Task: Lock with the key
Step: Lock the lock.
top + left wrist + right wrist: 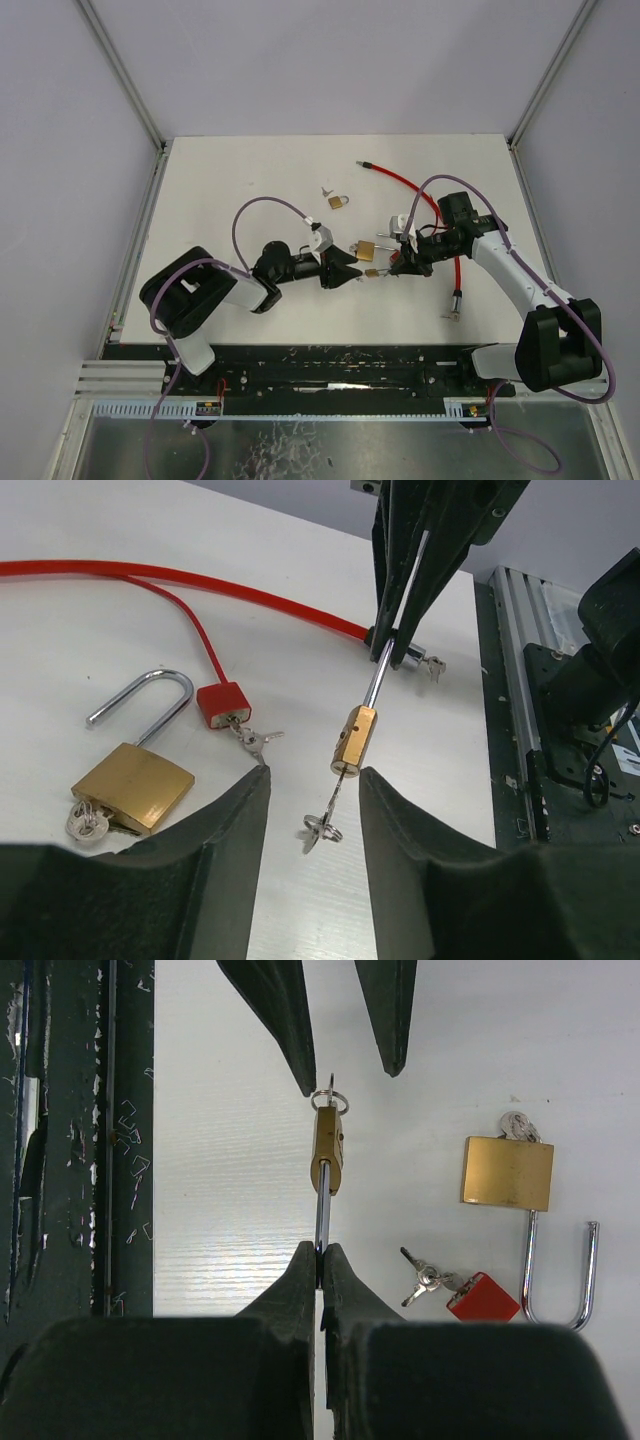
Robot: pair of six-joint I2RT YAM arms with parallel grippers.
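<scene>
Padlock (pixel 355 738) sits clamped in right gripper (pixel 320 1252), key (pixel 322 825) between left gripper (pixel 313 775) tips.

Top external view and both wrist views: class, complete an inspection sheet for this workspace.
Surface: white table.
Job's things: small brass padlock, held by its steel shackle; ringed key at its base.
Clutter: large brass padlock, shackle open; red cable lock with keys; third brass padlock farther back.
Grippers: left gripper open, flanking the key; right gripper shut on the shackle.
Cables: purple cables looping over both arms.
Surroundings: grey walls, metal frame posts.
</scene>
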